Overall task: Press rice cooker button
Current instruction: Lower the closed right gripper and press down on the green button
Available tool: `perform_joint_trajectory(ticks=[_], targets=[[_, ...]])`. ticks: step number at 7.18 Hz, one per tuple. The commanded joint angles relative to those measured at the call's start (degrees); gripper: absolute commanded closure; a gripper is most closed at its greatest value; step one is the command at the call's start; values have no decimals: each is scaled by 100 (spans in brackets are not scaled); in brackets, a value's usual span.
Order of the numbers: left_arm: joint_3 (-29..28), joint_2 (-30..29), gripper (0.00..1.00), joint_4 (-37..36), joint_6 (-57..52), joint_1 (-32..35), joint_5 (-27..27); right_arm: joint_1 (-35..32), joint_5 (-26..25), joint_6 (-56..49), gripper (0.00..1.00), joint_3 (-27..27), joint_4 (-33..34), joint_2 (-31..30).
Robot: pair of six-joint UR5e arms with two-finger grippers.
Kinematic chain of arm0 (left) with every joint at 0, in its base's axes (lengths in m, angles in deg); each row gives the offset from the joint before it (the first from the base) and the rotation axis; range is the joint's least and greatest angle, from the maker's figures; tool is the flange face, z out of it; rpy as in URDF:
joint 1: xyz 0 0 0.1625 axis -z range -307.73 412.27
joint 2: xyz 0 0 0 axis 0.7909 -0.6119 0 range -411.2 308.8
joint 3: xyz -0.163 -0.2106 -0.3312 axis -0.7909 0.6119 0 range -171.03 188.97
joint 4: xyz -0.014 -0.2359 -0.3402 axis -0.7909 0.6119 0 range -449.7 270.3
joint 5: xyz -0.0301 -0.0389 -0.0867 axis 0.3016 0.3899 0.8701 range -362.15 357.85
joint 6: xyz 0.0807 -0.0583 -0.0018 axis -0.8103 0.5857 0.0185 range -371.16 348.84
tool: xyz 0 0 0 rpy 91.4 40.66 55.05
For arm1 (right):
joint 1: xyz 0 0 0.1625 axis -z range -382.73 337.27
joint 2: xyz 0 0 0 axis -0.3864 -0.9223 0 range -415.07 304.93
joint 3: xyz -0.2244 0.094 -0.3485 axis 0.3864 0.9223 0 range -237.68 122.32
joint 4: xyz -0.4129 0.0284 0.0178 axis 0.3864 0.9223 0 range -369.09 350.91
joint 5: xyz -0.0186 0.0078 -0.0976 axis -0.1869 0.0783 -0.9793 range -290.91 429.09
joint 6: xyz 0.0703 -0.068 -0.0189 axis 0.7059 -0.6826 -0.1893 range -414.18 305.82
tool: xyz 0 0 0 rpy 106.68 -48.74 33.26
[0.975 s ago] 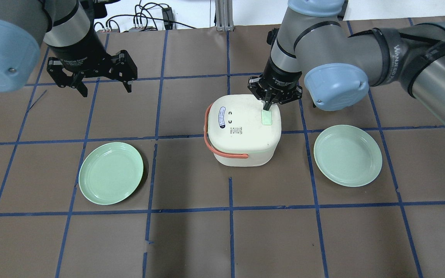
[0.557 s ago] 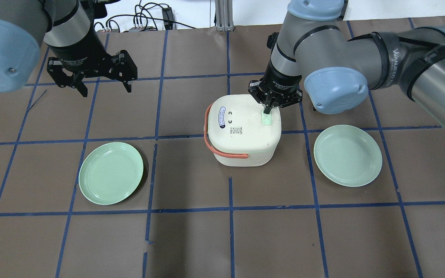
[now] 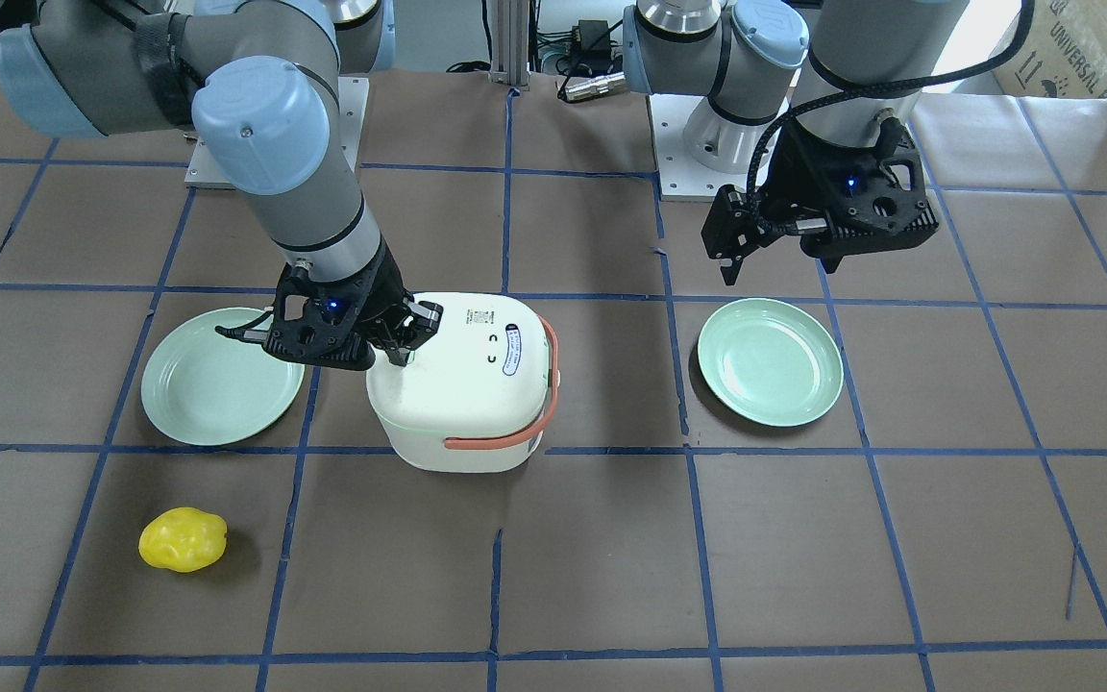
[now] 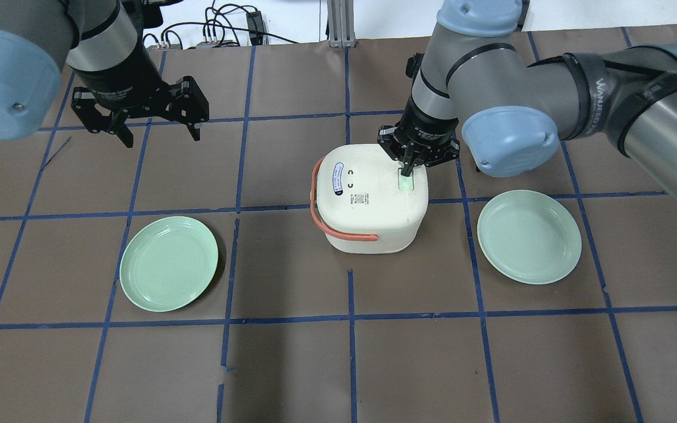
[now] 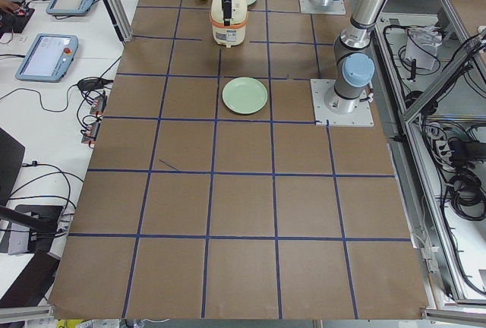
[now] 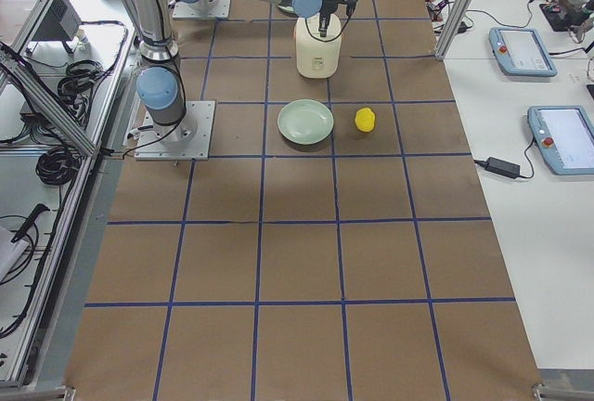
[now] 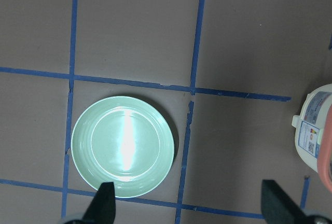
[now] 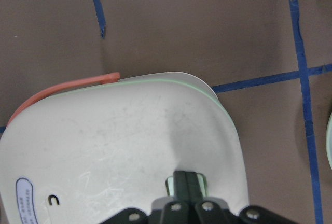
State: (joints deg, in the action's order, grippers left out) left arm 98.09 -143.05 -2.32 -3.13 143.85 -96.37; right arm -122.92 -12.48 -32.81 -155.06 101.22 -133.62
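A white rice cooker with an orange handle stands mid-table; it also shows in the front view. Its pale green button lies on the lid's right side. My right gripper is shut, its fingertips down on the button's upper end. In the right wrist view the closed fingers cover most of the button on the lid. My left gripper is open and empty, hovering far to the cooker's left, above the table.
Two green plates lie flat, one left and one right of the cooker. A yellow lemon-like object lies near the operators' side of the table. Cables run behind the far table edge.
My right gripper has shifted slightly and come down so its shut fingertips now sit on the green button. The left arm has not moved.
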Motion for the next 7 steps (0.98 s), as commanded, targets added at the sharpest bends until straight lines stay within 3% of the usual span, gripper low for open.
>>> perform_joint_trajectory(ticks=[1, 7], targets=[[0, 0, 0, -2, -3, 0, 0, 0, 19, 24, 89, 18, -9, -29], [0, 0, 0, -2, -3, 0, 0, 8, 19, -28, 85, 324, -367, -126]])
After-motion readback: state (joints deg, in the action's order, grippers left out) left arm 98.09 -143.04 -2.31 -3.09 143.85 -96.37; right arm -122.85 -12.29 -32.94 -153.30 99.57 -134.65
